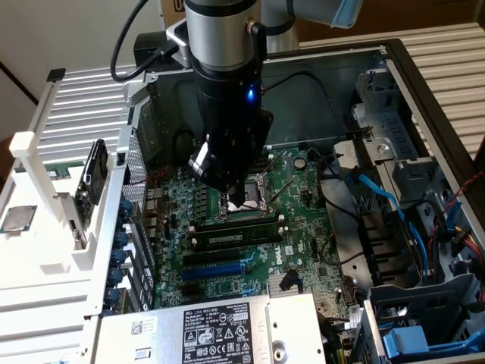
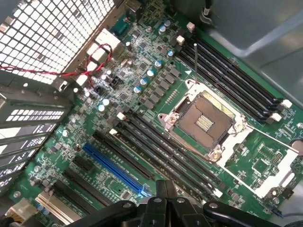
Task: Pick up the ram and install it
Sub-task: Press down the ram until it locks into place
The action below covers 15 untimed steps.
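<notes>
Gripper (image 1: pixel 236 199), closed and empty, hovers above the CPU socket (image 2: pixel 204 123), near the seated ram (image 1: pixel 235 236).

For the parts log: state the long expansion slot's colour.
Blue; the expansion slot shows best in the wrist view.

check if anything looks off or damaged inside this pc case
Nothing looks damaged or spilled. The CPU socket sits bare, no chip or cooler, with the shut hand just above it. The ram lies straight along the slots.
</notes>
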Tool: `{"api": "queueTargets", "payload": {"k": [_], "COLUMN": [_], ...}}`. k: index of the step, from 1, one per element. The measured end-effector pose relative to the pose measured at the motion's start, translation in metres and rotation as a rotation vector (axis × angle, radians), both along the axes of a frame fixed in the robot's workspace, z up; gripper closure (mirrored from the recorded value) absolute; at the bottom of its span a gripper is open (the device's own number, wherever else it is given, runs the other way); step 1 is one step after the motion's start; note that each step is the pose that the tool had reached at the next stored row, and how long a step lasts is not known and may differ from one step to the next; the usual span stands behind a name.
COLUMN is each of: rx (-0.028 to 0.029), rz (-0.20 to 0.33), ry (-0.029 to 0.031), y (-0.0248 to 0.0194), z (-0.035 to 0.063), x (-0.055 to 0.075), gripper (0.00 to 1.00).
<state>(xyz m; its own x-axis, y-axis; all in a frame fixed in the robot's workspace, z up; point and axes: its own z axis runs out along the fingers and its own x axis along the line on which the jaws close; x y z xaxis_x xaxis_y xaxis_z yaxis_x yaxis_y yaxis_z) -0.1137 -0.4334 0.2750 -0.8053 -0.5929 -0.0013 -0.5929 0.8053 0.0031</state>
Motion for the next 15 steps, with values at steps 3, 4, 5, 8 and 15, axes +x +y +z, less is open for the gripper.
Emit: {"api": "queueTargets", "payload": {"k": [3, 4, 5, 8, 15], "rx": [-0.0001, -0.0001, -0.0001, -0.0001, -0.0002], "rz": [-0.043, -0.057, -0.072, -0.116, -0.217], "ry": [0.0, 0.0001, 0.0, 0.0, 0.0], "y": [0.0, 0.0, 0.0, 0.0, 0.0], "z": [-0.0001, -0.0002, -0.0002, -0.0004, -0.0007], "x": [0.0001, 0.0001, 0.0001, 0.0001, 0.0001], "gripper": [0.9, 0.9, 0.9, 0.9, 0.9]}}
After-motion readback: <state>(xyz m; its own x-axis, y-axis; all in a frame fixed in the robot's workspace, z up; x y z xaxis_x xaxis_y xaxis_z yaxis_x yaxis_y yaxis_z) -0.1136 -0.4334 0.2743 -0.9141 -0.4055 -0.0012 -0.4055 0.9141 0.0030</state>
